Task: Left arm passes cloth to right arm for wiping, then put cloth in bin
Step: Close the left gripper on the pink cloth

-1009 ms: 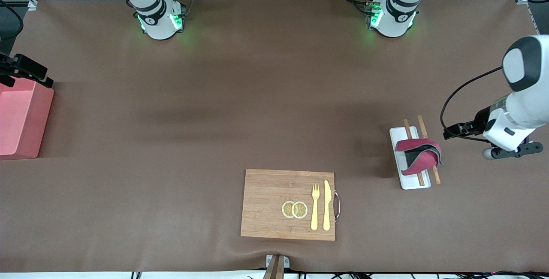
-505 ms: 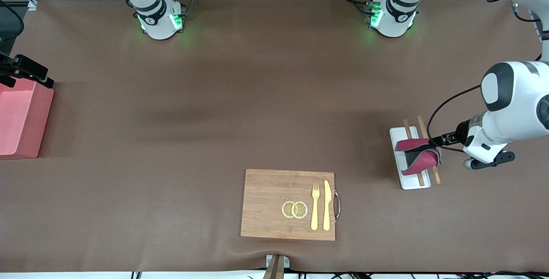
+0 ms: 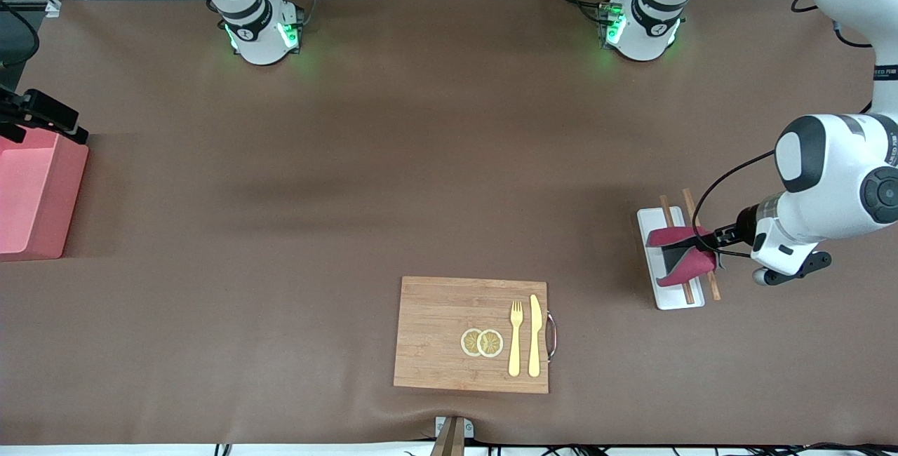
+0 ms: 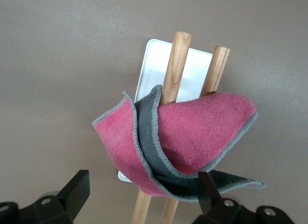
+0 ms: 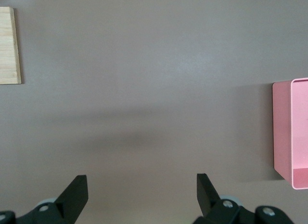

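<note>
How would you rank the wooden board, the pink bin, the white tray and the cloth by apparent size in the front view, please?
1. Wooden board, clearly largest.
2. Pink bin, though the frame edge cuts it off, so its full size is unsure.
3. White tray.
4. Cloth, bunched on the tray; close to the tray's size, so that order is tentative.

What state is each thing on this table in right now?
cloth: folded, draped over the chopsticks, not gripped
chopsticks: lying across the white tray
left tool: open, at the cloth
right tool: open, waiting above bare table
bin: upright, nothing seen inside
fork, knife, lemon slices: lying on the wooden board
</note>
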